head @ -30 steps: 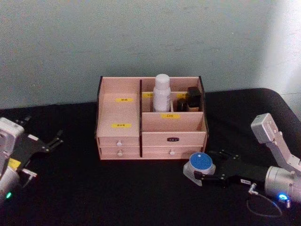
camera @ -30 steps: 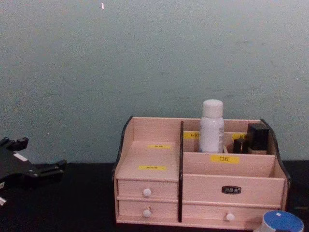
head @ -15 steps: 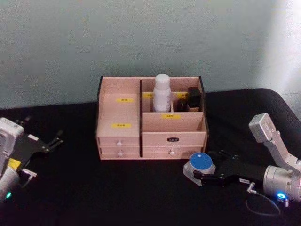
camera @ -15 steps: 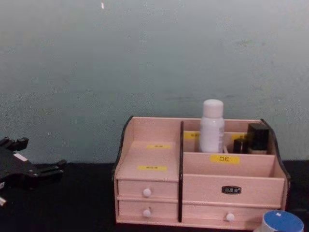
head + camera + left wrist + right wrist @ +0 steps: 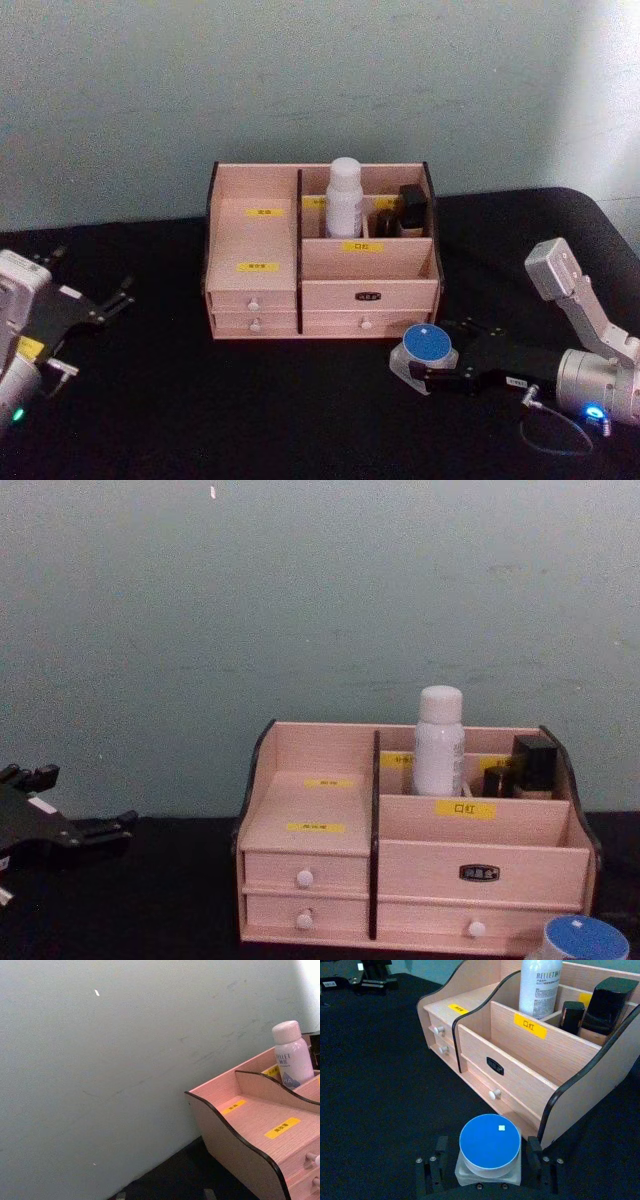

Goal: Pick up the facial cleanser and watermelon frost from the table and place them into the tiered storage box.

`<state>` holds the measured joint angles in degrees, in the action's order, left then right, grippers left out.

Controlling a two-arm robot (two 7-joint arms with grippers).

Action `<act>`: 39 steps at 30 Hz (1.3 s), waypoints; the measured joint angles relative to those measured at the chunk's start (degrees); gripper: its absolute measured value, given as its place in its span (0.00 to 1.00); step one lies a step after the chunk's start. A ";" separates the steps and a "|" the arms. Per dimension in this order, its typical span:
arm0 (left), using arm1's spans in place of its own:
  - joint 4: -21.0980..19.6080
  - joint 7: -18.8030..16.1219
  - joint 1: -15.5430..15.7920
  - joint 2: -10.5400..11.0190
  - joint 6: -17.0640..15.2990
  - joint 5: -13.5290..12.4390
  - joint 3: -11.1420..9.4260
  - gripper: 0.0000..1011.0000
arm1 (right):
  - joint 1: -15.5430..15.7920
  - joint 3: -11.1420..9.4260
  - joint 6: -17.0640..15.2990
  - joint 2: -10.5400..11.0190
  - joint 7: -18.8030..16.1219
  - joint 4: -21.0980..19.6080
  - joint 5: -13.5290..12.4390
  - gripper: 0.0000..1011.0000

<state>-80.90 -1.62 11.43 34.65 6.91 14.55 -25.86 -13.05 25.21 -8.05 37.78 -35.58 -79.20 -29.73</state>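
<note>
Two tools low over the black desk (image 5: 250, 410), one at each side of the tiered storage box (image 5: 370, 262).

Right tool (image 5: 489, 1155): down at desk level, just in front of the box's front right corner. Straddles the watermelon frost (image 5: 490, 1141) with a dark fingertip (image 5: 441, 1146) at each flank. Spread just wider than the jar, with a thin gap at either side in the right wrist view. No lift: jar upright on the desk, blue lid up, clear body below, just beside the lower right drawer and apart from the box.

Left tool (image 5: 122, 292): far out at the desk's left edge, well apart from the box, pointing toward it. Wide open, holding nothing.

Facial cleanser (image 5: 344, 197): already inside the box. Stands upright in the rear compartment just right of the centre divider, rounded cap above the back wall, blue print facing forward. Shares the back row with small black containers (image 5: 410, 205) to its right.

Front compartment behind the yellow label: bare wood. All three drawers pushed in, white knobs out.
</note>
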 joint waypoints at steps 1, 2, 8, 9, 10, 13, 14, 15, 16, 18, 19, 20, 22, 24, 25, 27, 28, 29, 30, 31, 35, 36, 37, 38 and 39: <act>0.00 0.00 0.00 0.00 0.00 0.00 0.00 0.99 | -0.06 0.04 0.00 0.00 -0.04 0.05 0.01 0.99; 0.00 0.00 0.00 0.00 0.00 0.00 0.00 0.99 | -0.11 0.09 0.00 -0.01 -0.08 0.10 0.01 0.99; 0.00 0.00 0.00 0.00 0.00 0.00 0.00 0.99 | -0.51 0.46 -0.02 -0.07 -0.27 0.51 0.10 0.99; 0.00 0.00 0.00 0.00 0.00 0.00 0.00 0.99 | -0.59 0.55 -0.07 -0.11 -0.29 0.63 0.14 0.99; 0.00 0.00 0.00 0.00 0.00 0.00 0.00 0.99 | -0.63 0.59 -0.07 -0.13 -0.29 0.68 0.14 0.99; 0.00 0.00 0.00 0.00 0.00 0.00 0.00 0.99 | -0.75 0.72 -0.16 -0.21 -0.29 0.88 0.21 0.99; 0.00 0.00 0.00 0.00 0.00 0.00 0.00 0.99 | -0.79 0.74 -0.18 -0.23 -0.29 0.93 0.22 0.99; 0.00 0.00 0.00 0.00 0.00 0.00 0.00 0.99 | -0.85 0.79 -0.22 -0.26 -0.29 1.02 0.26 0.99; 0.00 0.00 0.00 0.00 0.00 0.00 0.00 0.99 | -0.85 0.79 -0.22 -0.26 -0.29 1.02 0.26 0.99; 0.00 0.00 0.00 0.00 0.00 0.00 0.00 0.99 | -0.93 0.83 -0.25 -0.30 -0.29 1.12 0.28 0.99; 0.00 0.00 0.00 0.00 0.00 0.00 0.00 0.99 | -0.94 0.83 -0.26 -0.31 -0.27 1.13 0.28 0.99; 0.00 0.00 0.00 0.00 0.00 0.00 0.00 0.99 | -0.94 0.83 -0.26 -0.32 -0.26 1.14 0.28 0.99; 0.00 0.00 0.00 0.00 0.00 0.00 0.00 0.99 | -0.94 0.83 -0.28 -0.34 -0.24 1.16 0.26 0.99; 0.00 0.00 0.00 0.00 0.00 0.00 0.00 0.99 | -0.94 0.82 -0.28 -0.37 -0.24 1.19 0.24 0.99; 0.00 0.00 0.00 0.00 0.00 0.00 0.00 0.99 | -0.94 0.81 -0.28 -0.39 -0.23 1.23 0.22 0.99; 0.00 0.00 0.00 0.00 0.00 0.00 0.00 0.99 | -0.97 0.78 -0.25 -0.43 -0.19 1.28 0.20 0.99; 0.00 0.00 0.00 0.00 0.00 0.00 0.00 0.99 | -0.97 0.76 -0.22 -0.45 -0.16 1.28 0.19 0.99; 0.00 0.00 0.00 0.00 0.00 0.00 0.00 0.99 | -0.97 0.72 -0.18 -0.46 -0.12 1.28 0.18 0.99; 0.00 0.00 0.00 0.00 0.00 0.00 0.00 0.99 | -0.97 0.71 -0.16 -0.47 -0.10 1.28 0.17 0.99; 0.00 0.00 0.00 0.00 0.00 0.00 0.00 0.99 | -0.98 0.71 -0.16 -0.47 -0.10 1.28 0.17 0.99; 0.00 0.00 0.00 0.00 0.00 0.00 0.00 0.99 | -0.98 0.70 -0.14 -0.47 -0.10 1.28 0.15 0.99; 0.00 0.00 0.00 0.00 0.00 0.00 0.00 0.99 | -0.97 0.70 -0.13 -0.47 -0.10 1.27 0.14 0.99; 0.00 0.00 0.00 0.00 0.00 0.00 0.00 0.99 | -0.97 0.70 -0.13 -0.47 -0.10 1.27 0.14 0.99; 0.00 0.00 0.00 0.00 0.00 0.00 0.00 0.99 | -0.97 0.69 -0.12 -0.47 -0.10 1.26 0.12 0.99; 0.00 0.00 0.00 0.00 0.00 0.00 0.00 0.99 | -0.96 0.69 -0.12 -0.46 -0.10 1.26 0.12 0.99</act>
<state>-80.90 -1.62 11.43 34.65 6.91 14.55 -25.86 -14.02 25.90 -8.17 37.31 -35.68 -77.94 -29.61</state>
